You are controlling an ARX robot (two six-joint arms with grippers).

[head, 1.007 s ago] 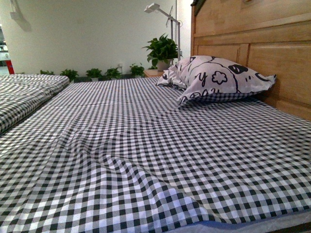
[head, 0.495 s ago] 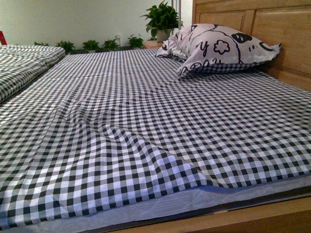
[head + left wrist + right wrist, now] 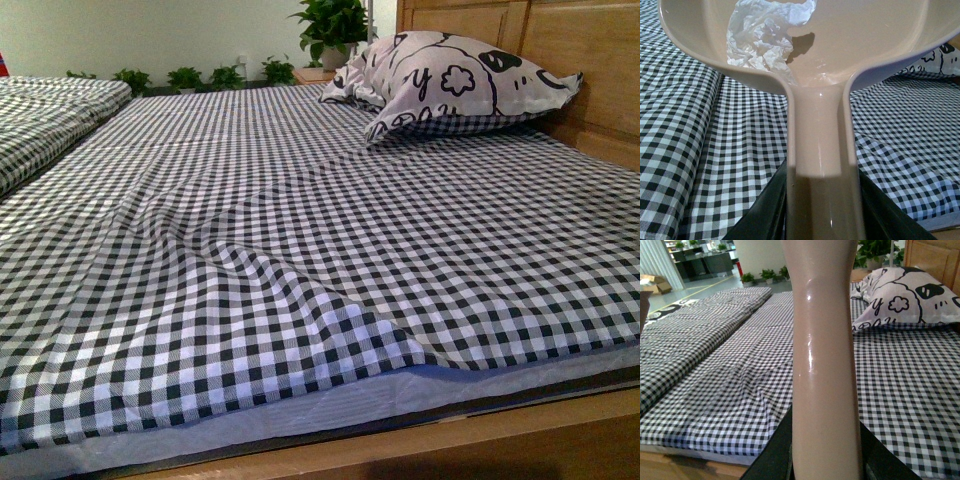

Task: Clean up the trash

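Observation:
In the left wrist view my left gripper [image 3: 822, 220] is shut on the handle of the pale pink dustpan [image 3: 865, 35], held above the checked bed. The trash [image 3: 760, 37], a crumpled white paper wad, lies inside the pan's scoop. In the right wrist view my right gripper [image 3: 825, 460] is shut on the pale handle of the brush [image 3: 825, 340], which stands upright; its bristles are out of view. Neither gripper, the dustpan nor the brush shows in the front view.
A bed with a black-and-white checked sheet [image 3: 300, 250] fills the front view, rumpled near its front edge. A printed pillow [image 3: 460, 75] leans on the wooden headboard [image 3: 590, 40] at the back right. A second checked mattress [image 3: 40, 120] lies left. Potted plants [image 3: 330, 25] stand behind.
The front view has tilted downward: the bed's front edge and wooden frame have come into view, and the lamp head has left the top.

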